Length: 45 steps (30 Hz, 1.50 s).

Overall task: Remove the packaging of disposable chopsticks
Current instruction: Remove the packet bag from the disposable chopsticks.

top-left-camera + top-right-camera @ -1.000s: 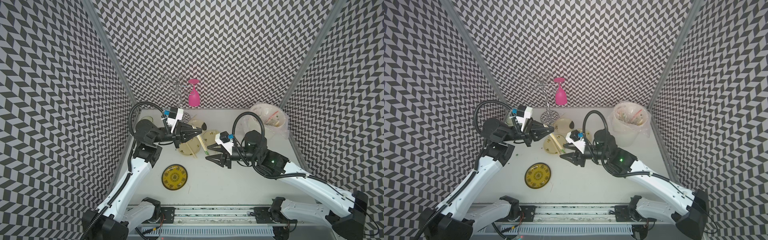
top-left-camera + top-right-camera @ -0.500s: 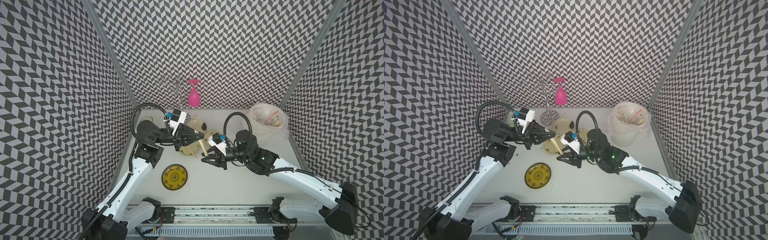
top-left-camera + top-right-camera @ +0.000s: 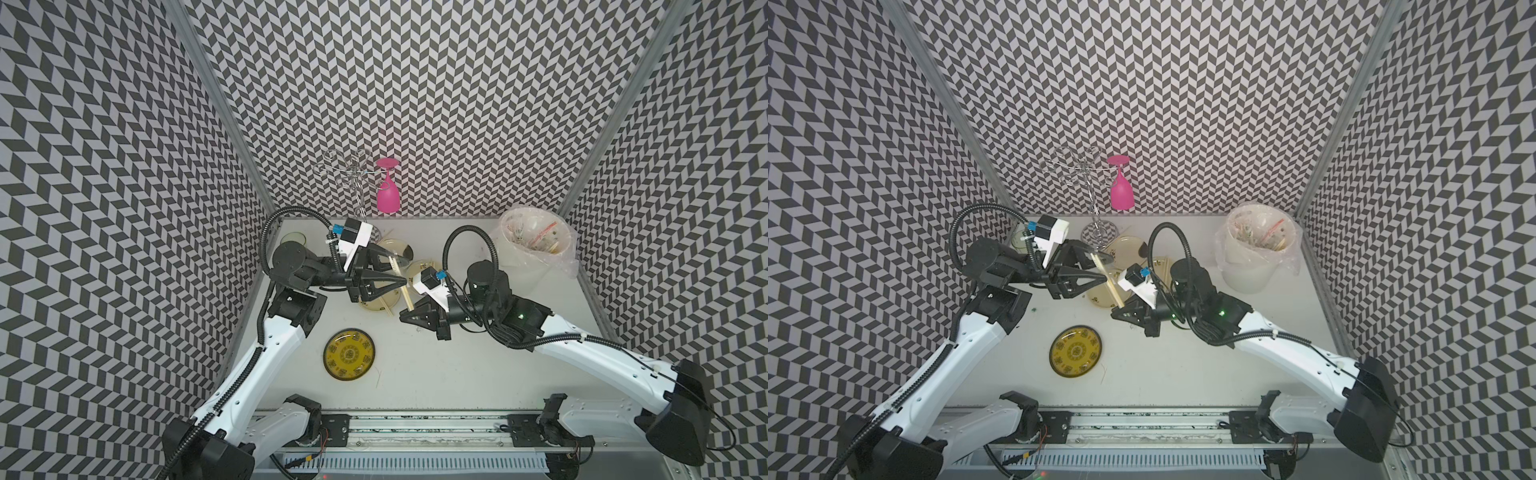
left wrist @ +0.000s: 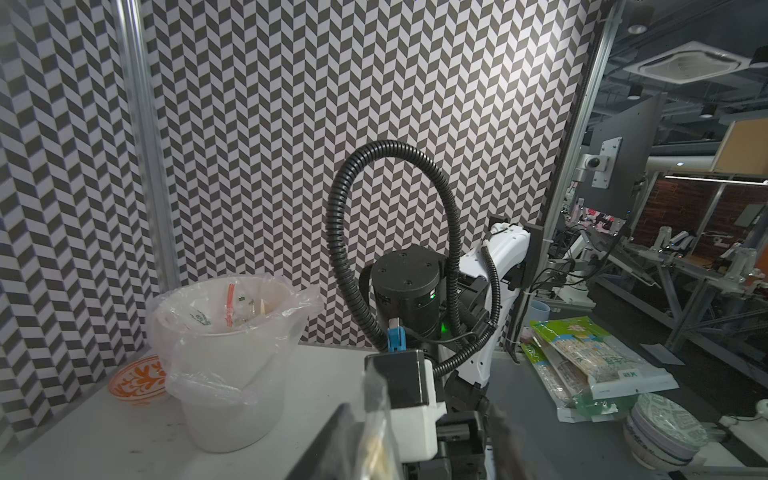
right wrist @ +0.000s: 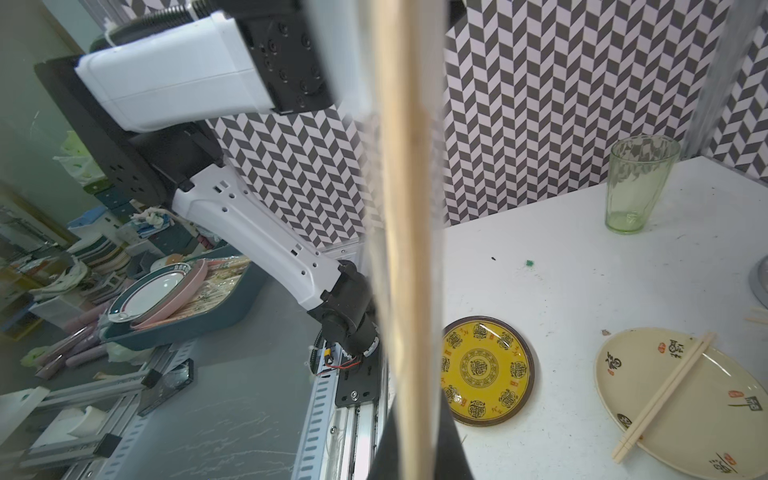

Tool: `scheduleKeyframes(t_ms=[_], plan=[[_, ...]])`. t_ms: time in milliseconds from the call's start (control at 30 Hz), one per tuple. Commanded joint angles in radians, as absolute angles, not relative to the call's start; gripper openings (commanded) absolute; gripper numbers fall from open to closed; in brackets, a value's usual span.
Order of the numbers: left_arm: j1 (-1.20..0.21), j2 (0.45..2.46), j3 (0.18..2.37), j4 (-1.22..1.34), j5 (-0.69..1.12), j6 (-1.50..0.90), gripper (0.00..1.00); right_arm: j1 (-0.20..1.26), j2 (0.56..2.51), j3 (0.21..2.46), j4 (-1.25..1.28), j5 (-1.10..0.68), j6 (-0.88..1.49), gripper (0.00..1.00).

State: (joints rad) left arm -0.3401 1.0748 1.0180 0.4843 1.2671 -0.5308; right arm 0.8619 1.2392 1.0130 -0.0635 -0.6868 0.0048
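Observation:
One pair of disposable chopsticks [image 3: 407, 297] hangs slanted above the cream plates, between the two arms. Its clear packaging [image 4: 375, 415] still covers the upper end. My right gripper [image 3: 402, 321] is shut on the lower end; in the right wrist view the chopsticks [image 5: 405, 249] rise straight out of the shut jaws [image 5: 411, 455]. My left gripper [image 3: 401, 272] is open around the upper end, and its fingers [image 4: 332, 449] stand wide apart with the sleeve beside one of them. A bare pair [image 5: 665, 395] lies on a cream plate [image 5: 706, 440].
A yellow patterned plate [image 3: 350, 354] lies near the front. A white bin lined with a clear bag [image 3: 536, 245] stands at the back right. A pink glass [image 3: 388, 195] hangs on a wire rack at the back. A green tumbler [image 5: 636, 187] stands by the left wall.
My right gripper moved left to the pair's lower end and shut on it. My left gripper, shut before, has opened around the upper end.

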Motion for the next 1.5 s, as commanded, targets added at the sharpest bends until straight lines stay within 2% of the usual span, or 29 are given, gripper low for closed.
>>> scheduleKeyframes(t_ms=[0,133,267,400,767,933,1067,1167,1300,1467], plan=[[-0.316,1.043,1.027,0.5,1.212,-0.523,0.67,0.863,1.198,1.001,0.002,-0.638,0.018,0.0],[-0.304,1.054,1.026,0.509,1.196,-0.547,0.64,0.862,1.2,0.999,-0.002,-0.636,0.014,0.0],[-0.303,1.059,1.013,0.562,1.203,-0.581,0.5,0.862,1.209,1.001,-0.008,-0.641,0.009,0.0],[-0.292,1.044,1.011,0.557,1.182,-0.57,0.53,0.864,1.216,1.002,-0.03,-0.648,-0.01,0.0],[-0.279,1.045,1.006,0.558,1.16,-0.572,0.4,0.864,1.235,1.008,-0.121,-0.681,-0.06,0.0],[-0.279,1.047,1.005,0.563,1.164,-0.574,0.22,0.864,1.236,1.006,-0.124,-0.701,-0.063,0.0],[-0.279,1.046,1.005,0.565,1.17,-0.569,0.0,0.864,1.235,1.009,-0.124,-0.692,-0.063,0.0],[-0.279,1.041,1.006,0.536,1.145,-0.534,0.0,0.864,1.236,1.016,-0.129,-0.698,-0.057,0.0],[-0.281,1.018,0.985,0.48,1.018,-0.442,0.0,0.864,1.236,1.043,-0.123,-0.732,0.005,0.0],[-0.313,0.975,0.941,0.426,0.797,-0.318,0.0,0.871,1.24,1.099,0.015,-0.741,0.302,0.0]])
